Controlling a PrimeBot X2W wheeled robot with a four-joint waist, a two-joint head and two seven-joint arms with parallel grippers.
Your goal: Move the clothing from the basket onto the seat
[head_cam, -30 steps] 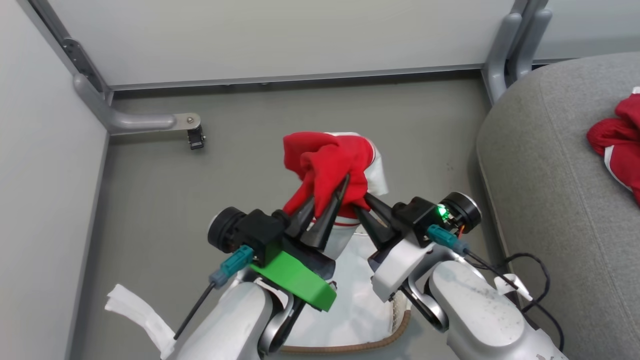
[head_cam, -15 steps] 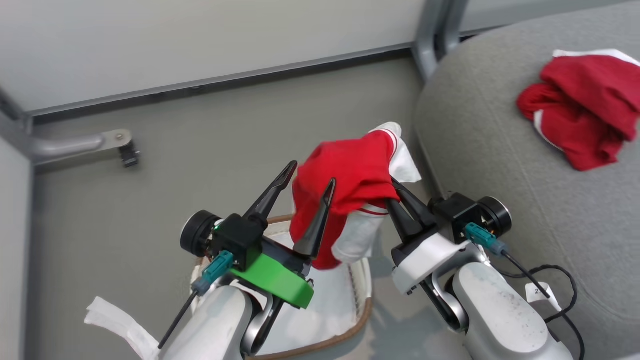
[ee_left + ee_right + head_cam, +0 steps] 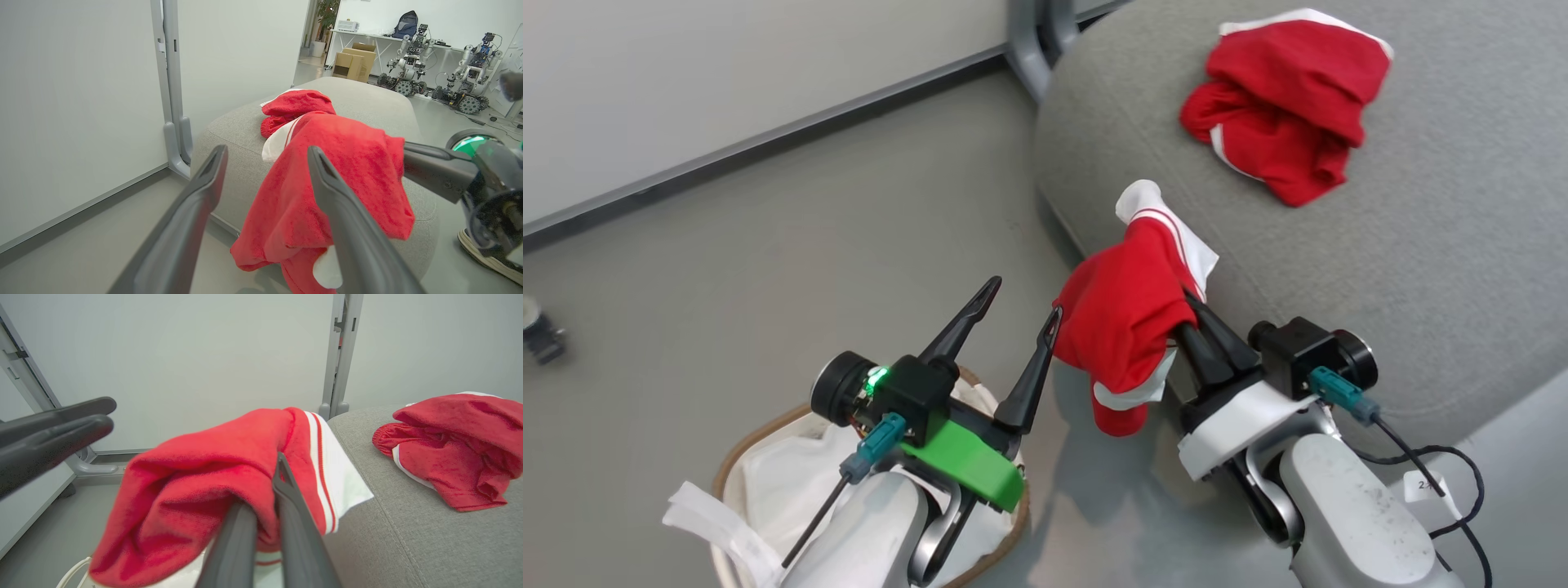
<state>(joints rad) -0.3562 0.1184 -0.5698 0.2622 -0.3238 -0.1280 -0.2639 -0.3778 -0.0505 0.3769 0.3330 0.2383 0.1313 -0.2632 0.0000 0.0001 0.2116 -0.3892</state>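
Observation:
My right gripper (image 3: 1191,306) is shut on a red garment with white striped trim (image 3: 1127,322), which hangs in the air at the rounded edge of the grey sofa (image 3: 1421,245). In the right wrist view the closed fingers (image 3: 286,506) vanish into the fabric (image 3: 204,473). My left gripper (image 3: 1023,300) stands open and empty just left of the cloth, over the basket (image 3: 756,429) with its white liner (image 3: 792,482). A second red garment (image 3: 1282,114) lies crumpled on the sofa top. From the left wrist, the held garment (image 3: 347,179) hangs beyond the spread fingers (image 3: 204,192).
Grey floor (image 3: 768,269) runs to a white partition wall (image 3: 727,73) with a metal post (image 3: 1033,33). A black cable with a tag (image 3: 1429,482) trails by my right arm. Other robots (image 3: 408,65) and cardboard boxes (image 3: 353,61) stand far behind the sofa.
The head camera has swung right, bringing more sofa into view. My left gripper opened and let go of the garment. The right gripper now holds it alone, nearer the sofa.

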